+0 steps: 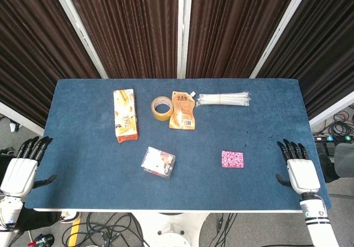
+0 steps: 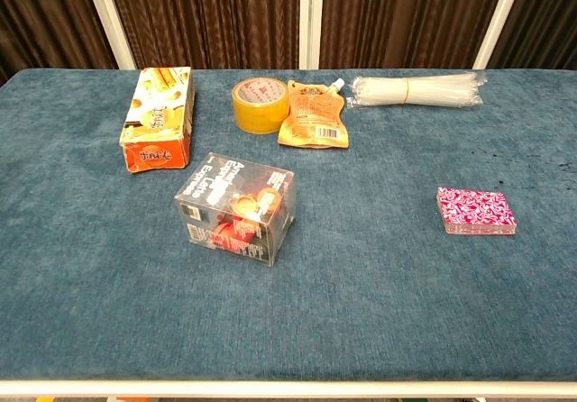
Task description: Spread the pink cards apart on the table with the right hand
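Note:
The pink cards lie in one neat stack on the blue table, right of centre near the front; the chest view shows the same stack of cards with its patterned top face up. My right hand hovers near the table's front right edge, fingers spread, holding nothing, well to the right of the stack. At the front left edge my left hand is open too, partly off the table. Neither hand appears in the chest view.
A clear plastic box stands left of the cards. Further back are an orange snack box, a tape roll, an orange pouch and a bundle of clear straws. The table is blue cloth.

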You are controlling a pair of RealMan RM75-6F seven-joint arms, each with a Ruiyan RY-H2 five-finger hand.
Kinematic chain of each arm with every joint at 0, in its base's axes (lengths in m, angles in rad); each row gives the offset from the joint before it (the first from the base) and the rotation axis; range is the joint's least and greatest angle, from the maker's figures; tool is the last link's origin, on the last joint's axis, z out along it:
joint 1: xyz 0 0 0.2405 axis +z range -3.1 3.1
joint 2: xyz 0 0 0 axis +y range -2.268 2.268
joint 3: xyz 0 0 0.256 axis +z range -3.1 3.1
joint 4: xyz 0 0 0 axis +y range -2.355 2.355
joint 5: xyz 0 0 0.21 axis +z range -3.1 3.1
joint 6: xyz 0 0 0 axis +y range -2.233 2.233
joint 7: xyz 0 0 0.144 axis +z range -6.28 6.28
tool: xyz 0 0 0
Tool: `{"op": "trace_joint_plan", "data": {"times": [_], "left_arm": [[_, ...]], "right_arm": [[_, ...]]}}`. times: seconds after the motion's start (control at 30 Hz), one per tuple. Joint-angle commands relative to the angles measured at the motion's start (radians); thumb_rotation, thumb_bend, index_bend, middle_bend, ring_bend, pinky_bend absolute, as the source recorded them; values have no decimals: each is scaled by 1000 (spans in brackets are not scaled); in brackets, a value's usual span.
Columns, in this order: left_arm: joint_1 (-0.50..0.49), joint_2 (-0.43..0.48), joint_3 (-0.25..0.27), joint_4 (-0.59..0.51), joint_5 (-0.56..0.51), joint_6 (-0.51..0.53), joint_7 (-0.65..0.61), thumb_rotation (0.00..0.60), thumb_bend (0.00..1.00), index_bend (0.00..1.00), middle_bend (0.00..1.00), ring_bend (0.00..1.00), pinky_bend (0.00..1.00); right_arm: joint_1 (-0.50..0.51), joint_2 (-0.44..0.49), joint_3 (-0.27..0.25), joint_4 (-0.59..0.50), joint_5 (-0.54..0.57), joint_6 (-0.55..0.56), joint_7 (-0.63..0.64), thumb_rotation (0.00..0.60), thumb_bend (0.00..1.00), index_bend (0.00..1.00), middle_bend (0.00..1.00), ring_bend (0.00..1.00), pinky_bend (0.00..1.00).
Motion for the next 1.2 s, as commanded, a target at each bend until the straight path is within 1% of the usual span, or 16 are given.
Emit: {"op": "trace_joint_plan", "data": {"times": [0.03,0.5,0.6,0.7,0.83,1.0,1.2], "left_arm": [[0,-7,2,9,-1,-3,-4,600,0,71,71,0,94],[5,-7,0,-5,-1,8,15,600,0,72,71,0,95],[10,-18,2,2,5,20,16,600,0,72,71,0,94],[7,-29,2,13,0,10,17,600,0,72,71,0,94],[3,-35,-1,15,6,12,17,600,0,71,71,0,95],[9,-29,3,19,6,18,4,600,0,71,71,0,94],[10,-34,5,27,9,19,-7,600,0,72,71,0,95]], "right_arm": [[-1,0,-3,3,0,-1,2,600,142,0,0,0,0],[0,10,-5,-2,-10,-6,24,600,143,0,0,0,0],[2,22,-14,-12,-29,-5,12,600,144,0,0,0,0],[4,27,-9,-12,-36,2,11,600,144,0,0,0,0],[17,32,-4,-21,-19,-24,2,600,145,0,0,0,0],[31,28,-11,-14,-34,-44,0,600,144,0,0,0,0],[52,38,-1,-34,-43,-52,-27,600,143,0,0,0,0]]}}
